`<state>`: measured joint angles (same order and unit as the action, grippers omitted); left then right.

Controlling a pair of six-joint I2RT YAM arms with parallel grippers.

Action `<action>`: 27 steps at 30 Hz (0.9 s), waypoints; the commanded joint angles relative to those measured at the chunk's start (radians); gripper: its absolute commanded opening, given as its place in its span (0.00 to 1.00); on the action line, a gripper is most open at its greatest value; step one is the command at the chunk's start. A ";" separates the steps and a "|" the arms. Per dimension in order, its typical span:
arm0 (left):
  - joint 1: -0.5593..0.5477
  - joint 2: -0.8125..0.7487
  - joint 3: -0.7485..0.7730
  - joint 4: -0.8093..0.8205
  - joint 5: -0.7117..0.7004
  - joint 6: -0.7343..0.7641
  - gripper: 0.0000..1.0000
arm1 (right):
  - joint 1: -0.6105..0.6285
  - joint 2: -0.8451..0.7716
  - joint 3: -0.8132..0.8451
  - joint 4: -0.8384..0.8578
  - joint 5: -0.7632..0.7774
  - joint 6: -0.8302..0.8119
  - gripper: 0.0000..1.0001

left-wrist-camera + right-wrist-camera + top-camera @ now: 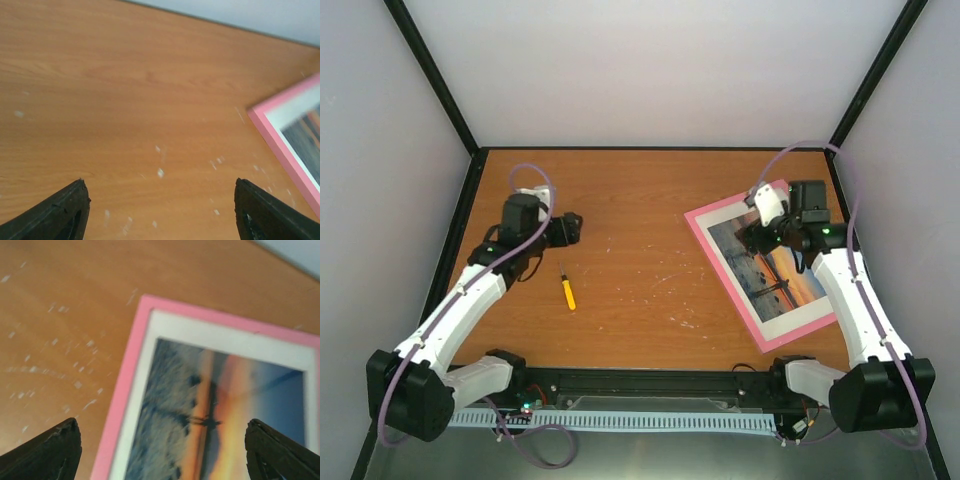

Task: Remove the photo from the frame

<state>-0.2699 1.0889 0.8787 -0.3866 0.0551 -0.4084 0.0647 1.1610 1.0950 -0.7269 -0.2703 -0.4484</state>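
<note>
The pink frame [723,280] lies flat at the right of the table, with the sunset photo [775,275] inside a white mat. My right gripper [767,238] hovers open over the frame's far part. In the right wrist view its dark fingertips [52,450] straddle the photo [210,410] and the frame's pink edge [120,390], with nothing held between them. My left gripper [575,228] is open over bare wood at the left, well apart from the frame. Its wrist view shows only a frame corner [280,145] at the right, and its gripper [162,215] holds nothing.
A small yellow-handled screwdriver [566,290] lies on the wood near the left arm. White and grey walls with black posts close in the table on three sides. A slotted cable duct [640,420] runs along the near edge between the arm bases.
</note>
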 commanded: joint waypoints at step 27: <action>-0.271 -0.009 -0.208 0.114 0.111 -0.031 0.71 | 0.257 0.308 -0.201 -0.076 0.071 -0.086 0.38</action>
<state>-0.5285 1.0927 0.6724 -0.3115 0.1875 -0.4534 0.3103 1.4364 0.8680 -0.8368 -0.2085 -0.5583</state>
